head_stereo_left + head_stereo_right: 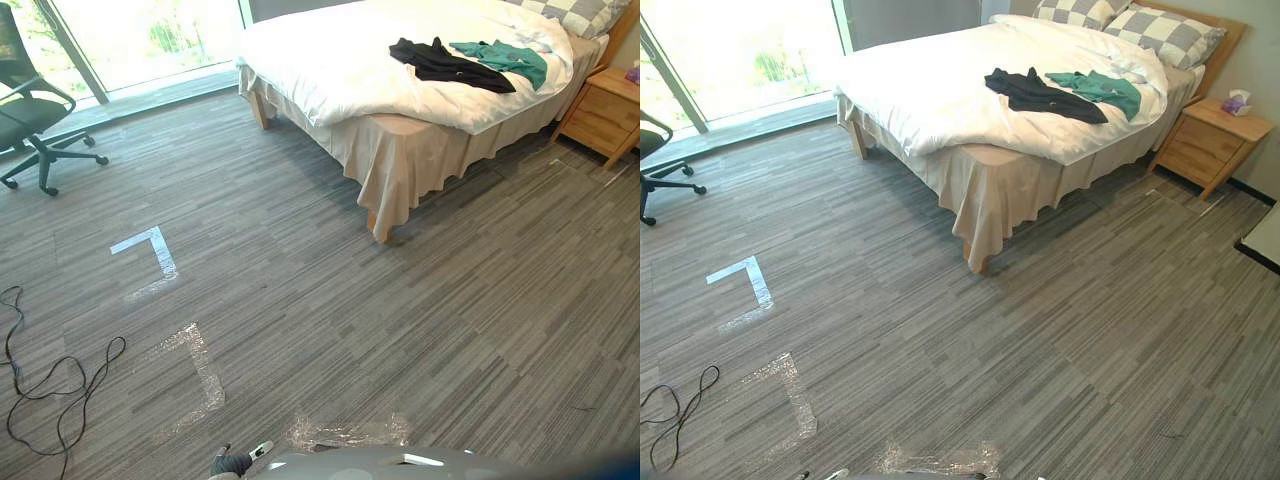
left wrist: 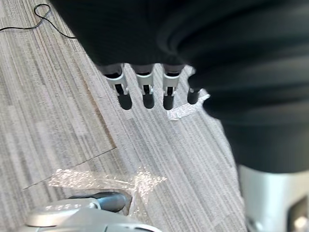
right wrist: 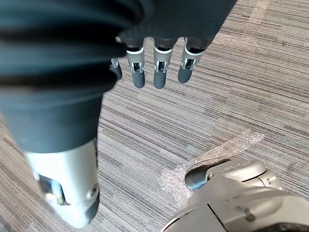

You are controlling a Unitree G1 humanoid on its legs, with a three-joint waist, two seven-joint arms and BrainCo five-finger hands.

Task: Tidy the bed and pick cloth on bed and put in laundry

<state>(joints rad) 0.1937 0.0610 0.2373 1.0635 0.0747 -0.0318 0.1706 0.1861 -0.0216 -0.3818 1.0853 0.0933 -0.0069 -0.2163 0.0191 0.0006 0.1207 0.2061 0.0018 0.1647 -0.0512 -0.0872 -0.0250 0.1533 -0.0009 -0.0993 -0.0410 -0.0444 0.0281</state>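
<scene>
Left eye view: a bedroom with a grey striped carpet floor (image 1: 420,320). A bed (image 1: 400,165) stands at the far right, with a beige skirt hanging to the carpet at its near corner. A white duvet (image 1: 320,60) covers it, rumpled toward the head end. Two clothes lie on the duvet near the head end. One is a black garment (image 1: 452,66), spread out. The other is a teal garment (image 1: 508,58) that touches it on the side toward the pillows. A wooden nightstand (image 1: 603,118) stands just beside the bed. At the far left, a black office chair (image 1: 25,112) sits in front of a bright floor-length window (image 1: 140,40). A white L-shaped tape mark (image 1: 150,255) and a shiny clear tape corner (image 1: 198,365) are stuck to the carpet, well apart from the bed.

Right eye view: two grey and white checked pillows (image 1: 1160,32) lean against a wooden headboard (image 1: 1232,38). A tissue box (image 1: 1237,102) sits on the nightstand.

Left wrist view: the left hand (image 2: 145,92) hangs above the carpet with its fingers straight and relaxed, holding nothing. Crinkled clear tape (image 2: 96,178) lies on the carpet below it.

Right wrist view: the right hand (image 3: 159,73) hangs above the carpet the same way, with straight fingers and nothing in its grasp.
</scene>
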